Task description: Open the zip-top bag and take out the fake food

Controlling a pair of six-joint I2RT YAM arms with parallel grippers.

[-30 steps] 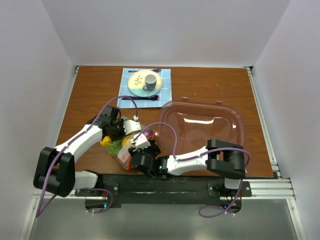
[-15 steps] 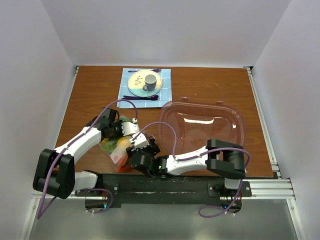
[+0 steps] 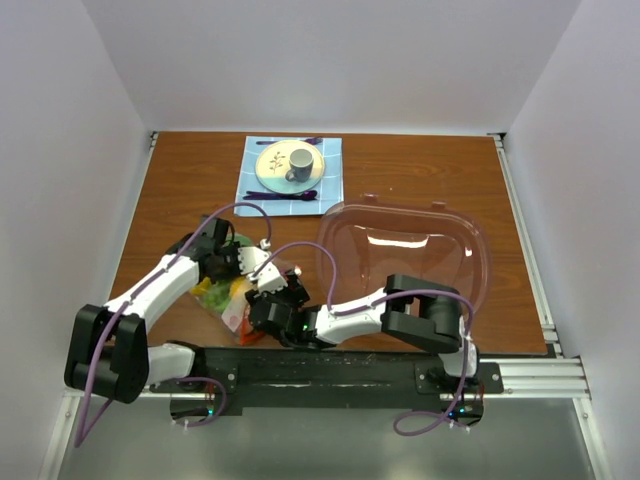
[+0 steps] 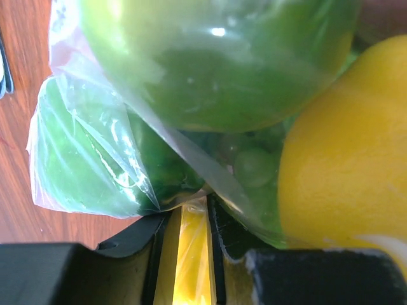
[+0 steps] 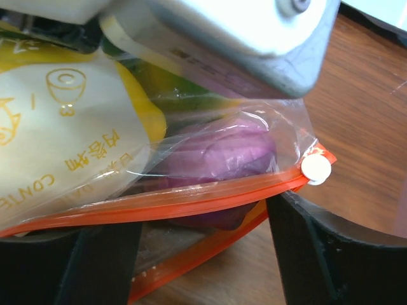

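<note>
The zip-top bag (image 3: 222, 300) lies near the table's front edge, between both grippers. My left gripper (image 4: 189, 222) is closing on the bag's clear film; it also shows in the top view (image 3: 243, 262). Through the film I see the fake food: a green pepper (image 4: 210, 63), green grapes (image 4: 251, 165) and a yellow fruit (image 4: 343, 146). My right gripper (image 5: 203, 254) is open, its fingers either side of the orange zipper strip (image 5: 191, 200). The strip's two halves are parted, with a purple piece (image 5: 216, 159) behind them. A white slider (image 5: 316, 169) sits at the strip's right end.
A large clear pinkish bowl (image 3: 410, 250) stands right of the bag. A plate (image 3: 272, 168) with a grey cup (image 3: 298, 163) and purple cutlery sits on a blue mat at the back. The left gripper's white body (image 5: 222, 38) hangs close above the right gripper.
The right gripper has moved slightly left at the bag's zipper edge. The left gripper and the bag have shifted slightly left.
</note>
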